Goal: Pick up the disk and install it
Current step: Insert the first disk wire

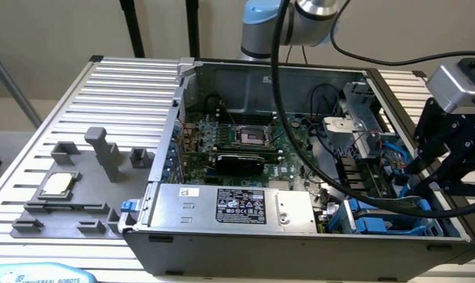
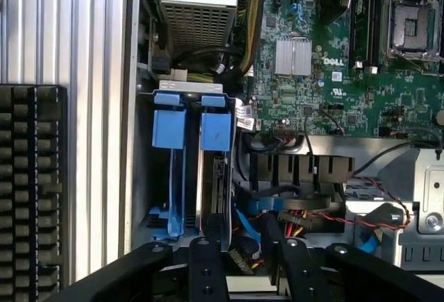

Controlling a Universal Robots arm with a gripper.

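Note:
The disk [image 2: 212, 177] stands on edge in a slot of the drive bay in the computer case's corner, its blue carrier tab facing out. Beside it is a second blue carrier [image 2: 168, 130], through which I see the bay floor. My gripper [image 2: 246, 269] hovers just over the bay's end, open, with only cables visible between its black fingers [image 2: 208, 264]. In the exterior view the gripper [image 1: 428, 177] hangs over the case's right side, above the blue carriers of the drive bay [image 1: 376, 225].
The open case [image 1: 174, 135] holds a green motherboard [image 2: 333, 73], a silver power supply with a black label [image 1: 237, 204] and loose cables [image 2: 368, 212]. A square CPU chip [image 1: 56, 184] lies on a grey fixture on the ribbed table at the exterior view's left.

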